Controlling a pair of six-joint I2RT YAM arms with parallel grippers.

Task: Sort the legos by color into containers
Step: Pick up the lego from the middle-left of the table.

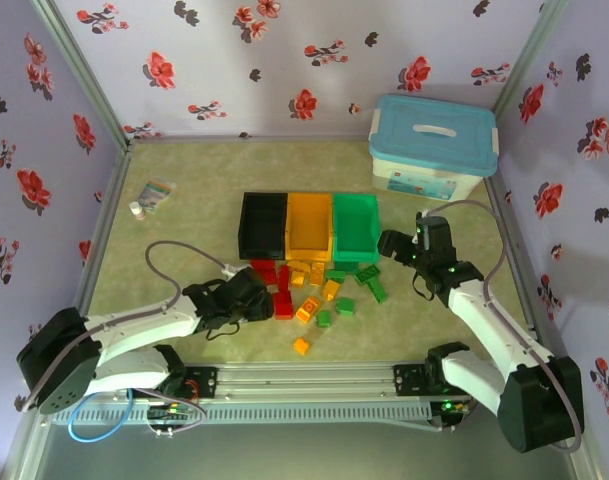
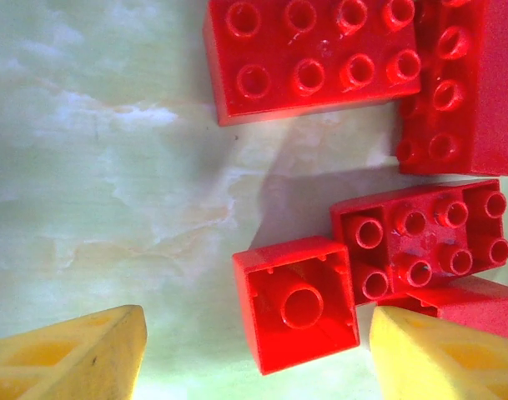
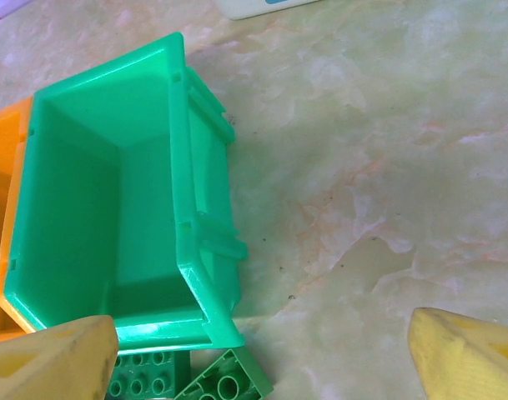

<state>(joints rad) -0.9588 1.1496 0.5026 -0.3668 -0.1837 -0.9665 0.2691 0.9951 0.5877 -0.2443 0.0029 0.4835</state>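
**Legos loose in front of the bins, both grippers open**

Legos (image 1: 307,310) in red, orange and green lie scattered on the table (image 1: 184,240), just in front of the black bin (image 1: 262,222), the orange-yellow bin (image 1: 309,225) and the green bin (image 3: 137,208), which stand side by side in a row. The left gripper (image 2: 258,337) hangs low over the red cluster. Its fingers are apart, with an upturned red brick (image 2: 295,304) between them, unclamped. The right gripper (image 3: 262,333) hovers by the green bin's near corner, spread wide and holding nothing. Green bricks (image 3: 145,379) lie just beside that bin.
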